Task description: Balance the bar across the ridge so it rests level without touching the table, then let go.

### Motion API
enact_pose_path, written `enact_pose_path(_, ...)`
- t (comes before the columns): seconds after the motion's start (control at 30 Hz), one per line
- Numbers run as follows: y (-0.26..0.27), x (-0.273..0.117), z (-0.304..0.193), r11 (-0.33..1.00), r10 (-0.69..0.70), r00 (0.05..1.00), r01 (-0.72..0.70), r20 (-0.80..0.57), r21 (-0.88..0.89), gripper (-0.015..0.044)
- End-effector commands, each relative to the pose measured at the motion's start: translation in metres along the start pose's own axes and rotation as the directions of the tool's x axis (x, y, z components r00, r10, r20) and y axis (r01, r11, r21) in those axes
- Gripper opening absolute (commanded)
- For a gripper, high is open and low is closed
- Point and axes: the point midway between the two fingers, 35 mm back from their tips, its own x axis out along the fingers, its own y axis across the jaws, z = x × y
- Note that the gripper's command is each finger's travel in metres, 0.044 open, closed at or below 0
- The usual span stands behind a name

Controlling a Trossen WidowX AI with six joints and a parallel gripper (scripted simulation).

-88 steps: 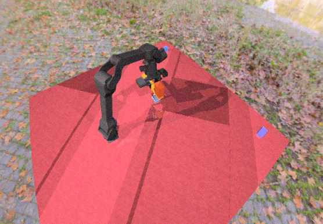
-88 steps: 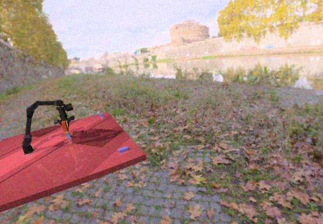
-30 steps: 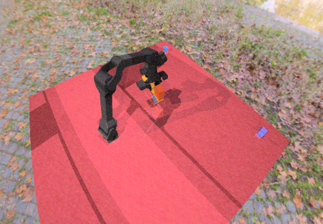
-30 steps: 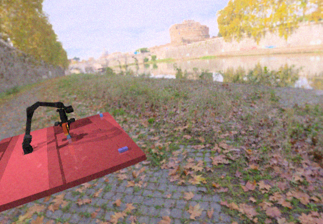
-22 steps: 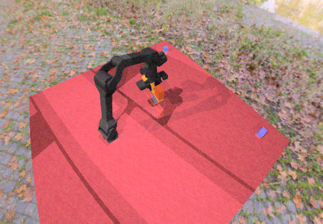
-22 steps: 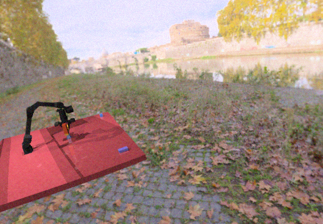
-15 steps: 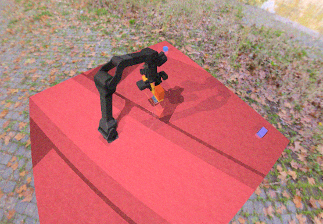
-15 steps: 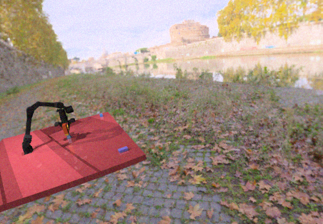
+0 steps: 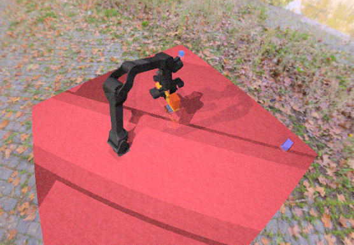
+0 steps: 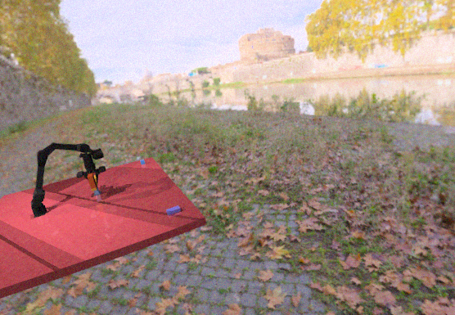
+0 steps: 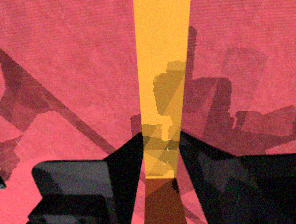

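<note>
Hanging from the arm's raised wrist, the gripper points down, its fingers parted by the width of the orange-yellow bar and closed on its sides. Observed in the wrist view: the bar's long axis runs up and down the picture, between the fingers, its yellow face extending to the upper edge and a darker orange part below; level or tilted, cannot tell. Position: out in front of the arm's base, near a small blue-grey piece on the red table, contact unclear.
</note>
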Motion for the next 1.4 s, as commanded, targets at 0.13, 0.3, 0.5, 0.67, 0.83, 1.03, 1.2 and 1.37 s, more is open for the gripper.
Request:
enact_pose_path(0.13, -0.0003, 0.0005, 0.0005, 1.0, -0.003, 1.0, 0.003, 0.004, -0.001, 0.0)
enact_pose_path(0.3, -0.0002, 0.001, 0.0004, 1.0, -0.002, 1.0, 0.003, 0.004, -0.001, 0.0)
enact_pose_path(0.5, -0.0001, 0.0014, 0.0004, 1.0, -0.002, 1.0, 0.002, 0.004, -0.001, 0.0)
enact_pose_path(0.67, -0.0001, 0.0018, 0.0004, 1.0, -0.002, 1.0, 0.002, 0.004, -0.001, 0.0)
enact_pose_path(0.83, 0.0, 0.0023, 0.0004, 1.0, -0.002, 1.0, 0.002, 0.004, -0.001, 0.0)
enact_pose_path(1.03, 0.0001, 0.0028, 0.0005, 1.0, -0.002, 1.0, 0.002, 0.004, -0.001, 0.0)
enact_pose_path(1.2, 0.0001, 0.0032, 0.0005, 1.0, -0.002, 1.0, 0.002, 0.004, -0.001, 0.0)
enact_pose_path(1.37, 0.0002, 0.0037, 0.0005, 1.0, -0.002, 1.0, 0.002, 0.004, -0.001, 0.0)
